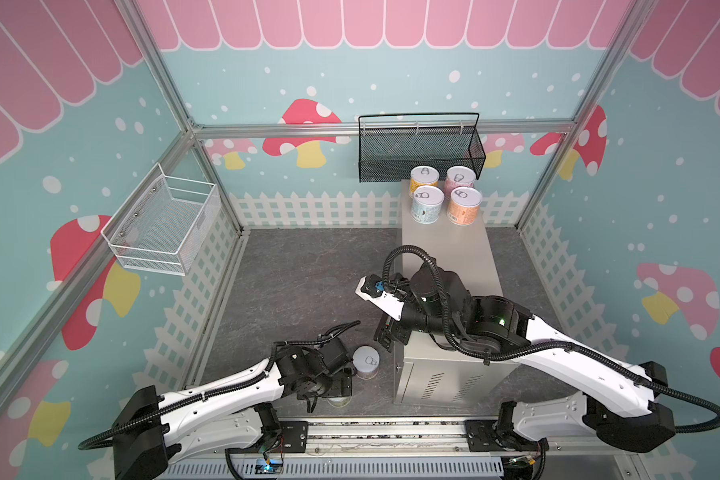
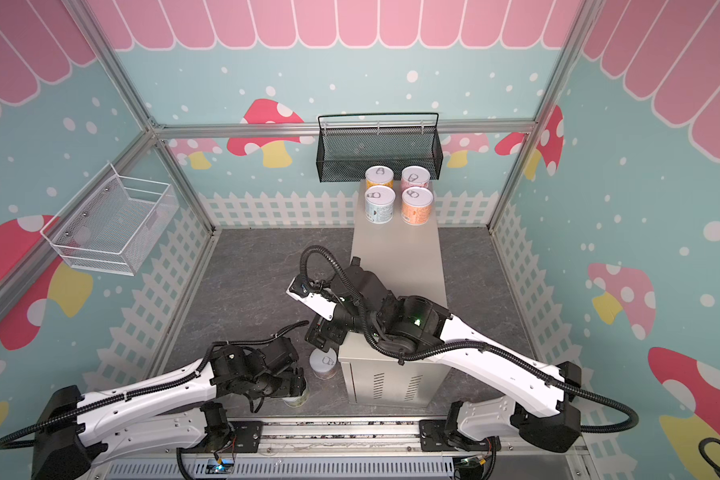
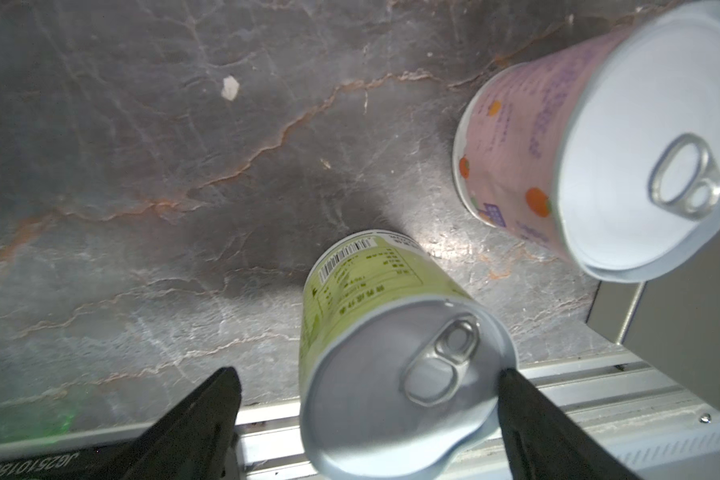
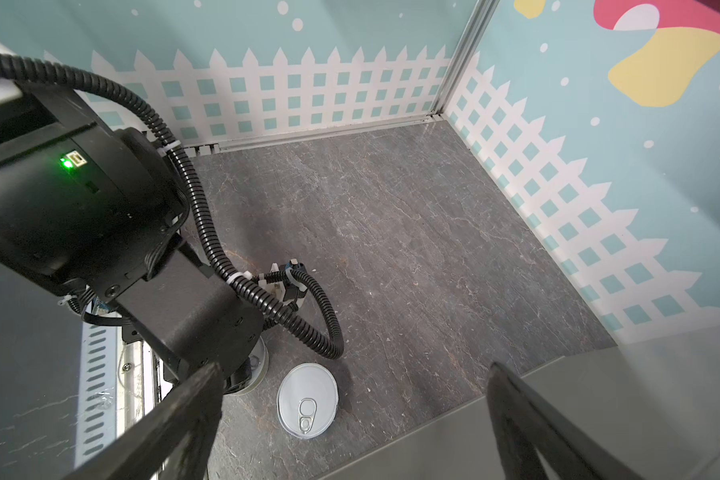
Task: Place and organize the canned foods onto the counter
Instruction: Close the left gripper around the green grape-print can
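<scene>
Currently left fingers [image 3: 200, 424] wide astride green can [image 3: 362, 286], barcode label print illegible; right fingers [image 4: 175, 419] wide, empty.

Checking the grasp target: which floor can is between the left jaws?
The green can, framed by the open jaws; the pink-white can stands outside them.

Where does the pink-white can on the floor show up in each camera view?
In both top views: pink-white can upright on the floor, just left of the counter, by its vented end.
Left wrist: the can beyond the green can, beside the counter wall.
Right wrist: lid up on the floor, near the counter edge.
Shared landmark: the counter.
</scene>
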### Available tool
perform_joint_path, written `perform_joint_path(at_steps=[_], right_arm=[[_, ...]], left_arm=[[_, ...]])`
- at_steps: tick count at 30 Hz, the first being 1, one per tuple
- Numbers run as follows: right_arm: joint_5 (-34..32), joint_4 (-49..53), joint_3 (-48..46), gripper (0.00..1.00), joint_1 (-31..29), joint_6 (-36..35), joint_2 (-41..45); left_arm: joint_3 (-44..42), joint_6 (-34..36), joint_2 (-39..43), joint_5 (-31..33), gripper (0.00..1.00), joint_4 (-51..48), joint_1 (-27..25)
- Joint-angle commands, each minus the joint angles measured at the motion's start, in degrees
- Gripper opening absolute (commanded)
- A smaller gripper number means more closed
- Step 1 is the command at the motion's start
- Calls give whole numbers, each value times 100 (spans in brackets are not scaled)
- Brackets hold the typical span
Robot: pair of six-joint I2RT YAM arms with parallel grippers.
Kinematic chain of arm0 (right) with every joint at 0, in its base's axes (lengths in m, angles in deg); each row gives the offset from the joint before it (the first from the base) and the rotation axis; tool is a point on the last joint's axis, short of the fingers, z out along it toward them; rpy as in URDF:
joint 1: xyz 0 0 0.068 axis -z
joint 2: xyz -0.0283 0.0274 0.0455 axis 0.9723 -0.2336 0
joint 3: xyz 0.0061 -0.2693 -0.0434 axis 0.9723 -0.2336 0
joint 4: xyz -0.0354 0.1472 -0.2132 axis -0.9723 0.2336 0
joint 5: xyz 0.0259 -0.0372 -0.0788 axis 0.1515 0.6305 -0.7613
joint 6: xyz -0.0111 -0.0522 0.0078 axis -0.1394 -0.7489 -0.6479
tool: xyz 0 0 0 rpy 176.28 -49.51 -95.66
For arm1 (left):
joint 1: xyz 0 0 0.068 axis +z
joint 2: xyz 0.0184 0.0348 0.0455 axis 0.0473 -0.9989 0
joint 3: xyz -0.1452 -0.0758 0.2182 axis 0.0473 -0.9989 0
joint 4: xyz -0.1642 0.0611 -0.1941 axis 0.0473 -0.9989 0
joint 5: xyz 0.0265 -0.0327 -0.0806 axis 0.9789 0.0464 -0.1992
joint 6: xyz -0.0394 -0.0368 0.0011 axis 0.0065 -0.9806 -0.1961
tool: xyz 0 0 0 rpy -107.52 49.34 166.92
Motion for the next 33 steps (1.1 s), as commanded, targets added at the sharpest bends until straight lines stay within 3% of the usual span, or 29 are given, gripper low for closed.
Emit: perform_joint_path(at_steps=[1, 13, 33], right_arm=[[-153, 176, 22, 100, -3, -34, 6], [-229, 87, 110, 100, -2, -126, -39], [-216, 59, 173, 100, -2, -224, -118]], left_arm=[[-173, -148, -87, 111, 97, -62, -50], [528, 245, -79, 165, 98, -231, -59], [-87, 217, -600, 12, 94, 435, -233]])
